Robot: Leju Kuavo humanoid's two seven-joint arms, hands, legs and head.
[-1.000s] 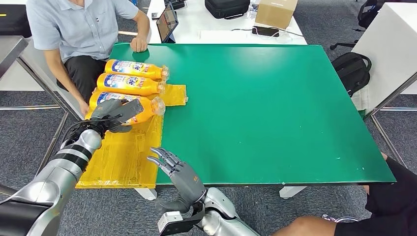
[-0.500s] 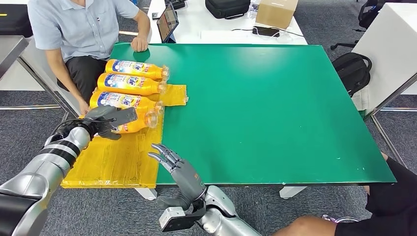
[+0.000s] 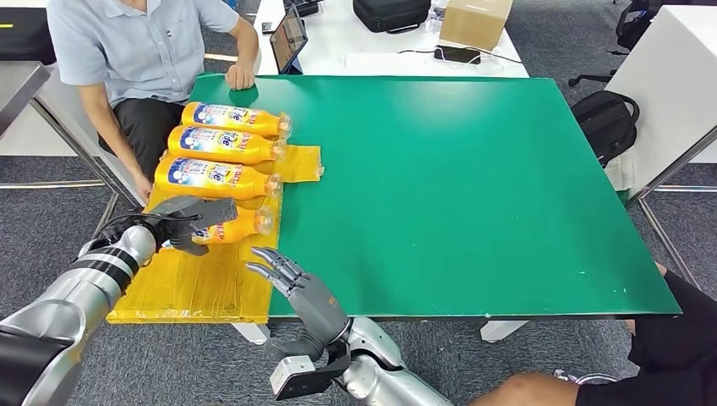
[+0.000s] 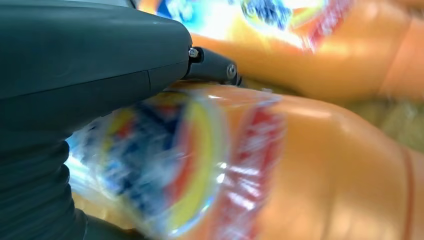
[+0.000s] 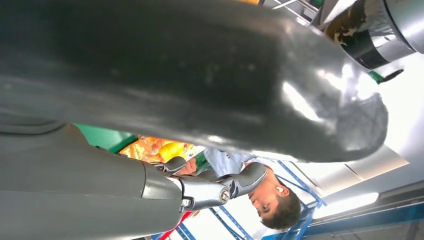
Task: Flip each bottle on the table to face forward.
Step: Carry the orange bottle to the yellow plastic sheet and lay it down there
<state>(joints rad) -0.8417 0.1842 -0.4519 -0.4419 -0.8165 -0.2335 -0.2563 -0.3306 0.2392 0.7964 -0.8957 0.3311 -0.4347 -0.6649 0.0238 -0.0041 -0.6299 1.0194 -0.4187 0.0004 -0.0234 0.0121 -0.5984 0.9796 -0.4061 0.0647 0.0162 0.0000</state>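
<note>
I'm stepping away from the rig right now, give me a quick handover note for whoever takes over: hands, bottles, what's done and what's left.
Left hand: open at the fourth bottle, just released, the one nearest the robot, over the yellow sheet at the left side of the green table.
Right hand: open, fingers spread, near the table's front edge, holding nothing.
Bottles: three others lie in a row beyond it, labels up, caps pointing right. A seated person is at the far left corner.
Done: those three look finished.
Left: the just-released bottle's label shows in the left wrist view, but blurred; check its facing.
</note>
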